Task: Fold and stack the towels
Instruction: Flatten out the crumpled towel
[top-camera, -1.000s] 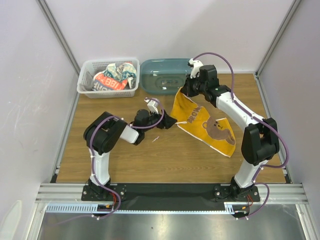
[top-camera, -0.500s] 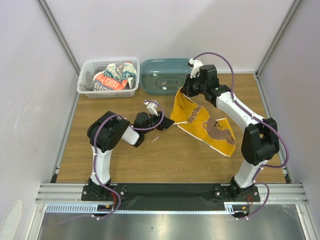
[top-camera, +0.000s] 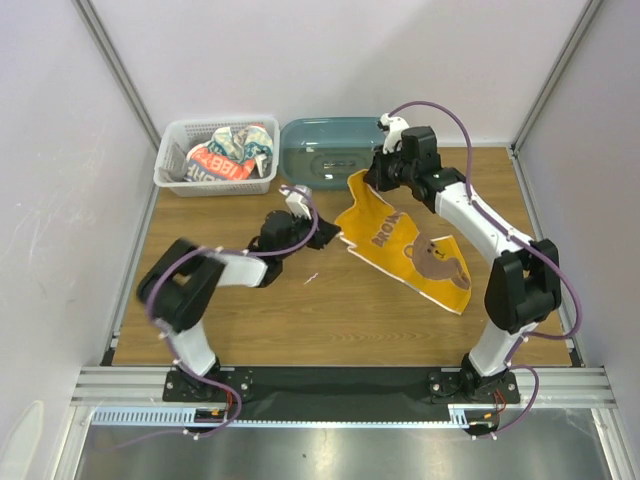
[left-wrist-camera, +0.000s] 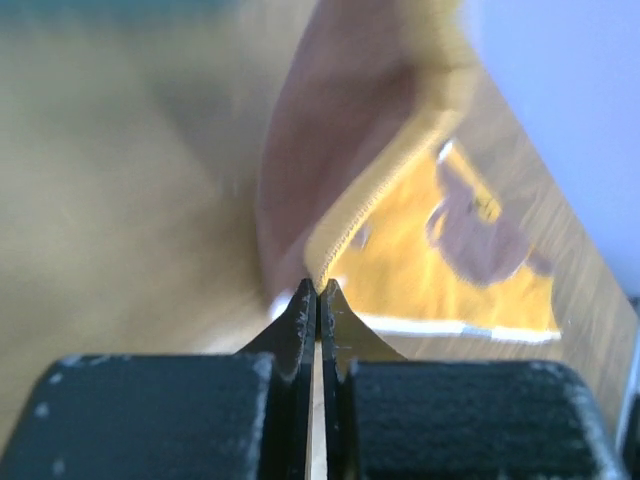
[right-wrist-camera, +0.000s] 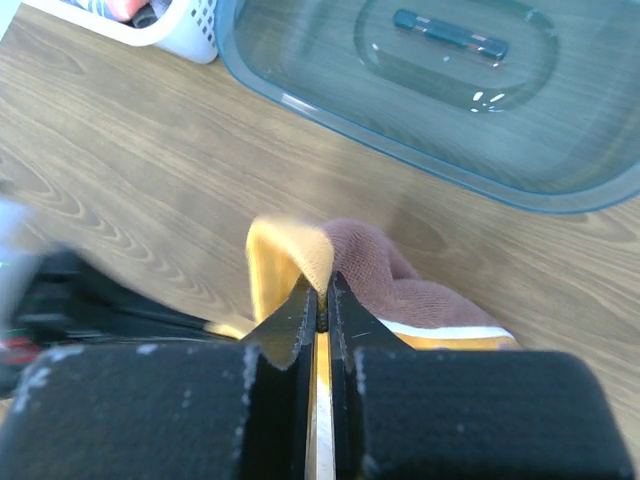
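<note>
The towel (top-camera: 410, 250) in play shows an orange face with a brown bear and brown lettering. Its underside is brown. It lies partly on the table, with its two far corners lifted. My right gripper (top-camera: 364, 181) is shut on the upper corner, near the teal tub. In the right wrist view the right gripper (right-wrist-camera: 322, 292) pinches the orange-edged fold of the towel (right-wrist-camera: 410, 290). My left gripper (top-camera: 328, 236) is shut on the towel's left corner. In the left wrist view the left gripper (left-wrist-camera: 318, 291) clamps the hem of the towel (left-wrist-camera: 420, 250). Two more crumpled towels (top-camera: 225, 155) lie in the basket.
A white lattice basket (top-camera: 175, 183) stands at the back left of the table. Beside it is a translucent teal oval tub (top-camera: 325, 150), seen close in the right wrist view as the tub (right-wrist-camera: 420, 90). A small white scrap (top-camera: 311, 277) lies on the wood.
My left gripper has closed on the towel's left corner and risen a little. The right gripper kept its hold on the upper corner and barely moved.
</note>
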